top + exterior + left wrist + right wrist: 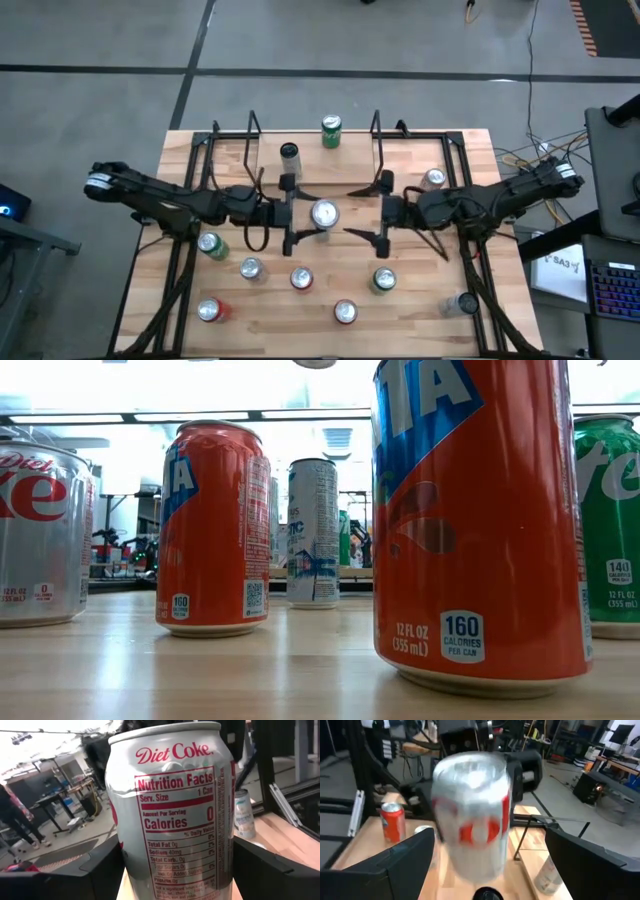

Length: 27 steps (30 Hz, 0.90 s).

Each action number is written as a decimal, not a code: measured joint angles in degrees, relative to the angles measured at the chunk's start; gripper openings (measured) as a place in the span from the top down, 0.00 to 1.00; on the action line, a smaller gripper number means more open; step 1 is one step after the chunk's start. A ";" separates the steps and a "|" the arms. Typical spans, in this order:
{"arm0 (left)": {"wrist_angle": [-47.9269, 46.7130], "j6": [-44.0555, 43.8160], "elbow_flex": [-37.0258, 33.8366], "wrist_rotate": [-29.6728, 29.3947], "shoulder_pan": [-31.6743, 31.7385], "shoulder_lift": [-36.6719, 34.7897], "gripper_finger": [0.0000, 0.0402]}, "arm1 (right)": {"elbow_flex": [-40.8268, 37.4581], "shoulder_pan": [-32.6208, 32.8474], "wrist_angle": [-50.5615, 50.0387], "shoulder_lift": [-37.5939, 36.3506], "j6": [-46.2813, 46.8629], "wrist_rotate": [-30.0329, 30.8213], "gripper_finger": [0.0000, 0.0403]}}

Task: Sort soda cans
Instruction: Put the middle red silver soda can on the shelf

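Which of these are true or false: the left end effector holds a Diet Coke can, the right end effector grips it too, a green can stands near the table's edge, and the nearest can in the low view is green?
1. The left end effector holds a Diet Coke can. True.
2. The right end effector grips that can too. False: its fingers are spread open, just clear of the can.
3. A green can stands near the edge of the table, between the two arms' bases. True.
4. The nearest can in the low view is green. False: the nearest is an orange can.
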 joint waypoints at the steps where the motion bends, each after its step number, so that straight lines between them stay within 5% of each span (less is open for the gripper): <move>1: -0.18 0.04 -0.02 -0.13 0.00 0.52 0.29 | 1.05 -0.04 -0.07 0.97 -0.54 -0.02 0.09; 18: 2.29 -0.03 -0.02 -1.68 0.04 1.18 0.29 | 10.89 -0.10 -1.48 11.52 -7.00 1.72 0.09; 27: 2.66 0.02 -0.02 -1.40 0.04 1.20 0.23 | 12.77 -0.54 -1.72 13.02 -8.10 3.69 0.30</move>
